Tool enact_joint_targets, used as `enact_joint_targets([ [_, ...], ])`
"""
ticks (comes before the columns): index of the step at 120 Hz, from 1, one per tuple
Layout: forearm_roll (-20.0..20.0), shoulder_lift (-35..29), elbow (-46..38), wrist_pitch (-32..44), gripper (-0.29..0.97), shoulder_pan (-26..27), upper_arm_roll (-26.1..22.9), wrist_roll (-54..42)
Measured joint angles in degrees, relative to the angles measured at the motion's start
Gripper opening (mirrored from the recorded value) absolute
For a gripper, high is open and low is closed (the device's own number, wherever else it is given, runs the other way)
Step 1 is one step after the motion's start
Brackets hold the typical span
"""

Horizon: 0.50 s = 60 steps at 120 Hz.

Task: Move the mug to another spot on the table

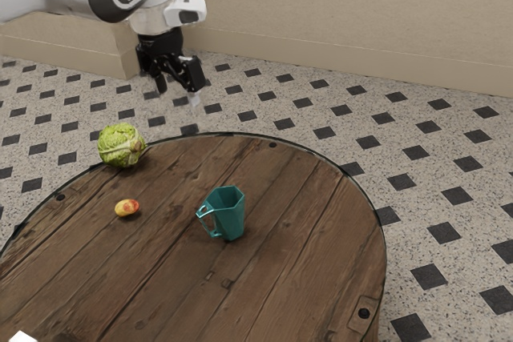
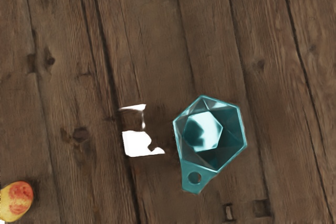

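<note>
- Nearest the camera is the round wooden table, rough planks with gaps between them. There's lots of bare wood on the exterior view's right, so I'd say that's the easy place to set down.
- The teal mug stands upright around the middle of the table with its mouth up. From the wrist cam the mug is clearly six-sided, with flat walls.
- Its handle sticks out toward the exterior view's left. I'd keep the fingers off that side and pinch two opposite flat faces, or one wall at the rim, because a corner would probably twist the mug in the grip.
- A small red-and-yellow fruit lies on the handle side, well apart from the mug. It's not in the way of the descent, but I wouldn't carry the mug that way.
- A green cabbage sits at the far rim of the table, also well clear.
- The gripper hangs high over the far edge, jaws spread apart with nothing between them. The mug sits off-centre in the wrist cam, so my call is to line up over it, square the wrist to those flat faces, then come straight down.
- Behind all that is a checkered floor and a beige wall.
</note>
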<state>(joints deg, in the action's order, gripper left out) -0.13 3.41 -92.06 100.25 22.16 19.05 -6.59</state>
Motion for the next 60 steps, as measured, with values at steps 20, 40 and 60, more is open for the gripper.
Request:
enact_joint_targets([
  [20,0.12,0.01,-3.81,-0.94,0.68,0.26,-0.97,-1.2],
  [40,-0.11,0.44,-19.26,5.79,0.68,1.03,-0.03,-5.8],
  [60,-1.02,0.43,-28.45,15.66,0.68,0.18,1.06,-15.12],
])
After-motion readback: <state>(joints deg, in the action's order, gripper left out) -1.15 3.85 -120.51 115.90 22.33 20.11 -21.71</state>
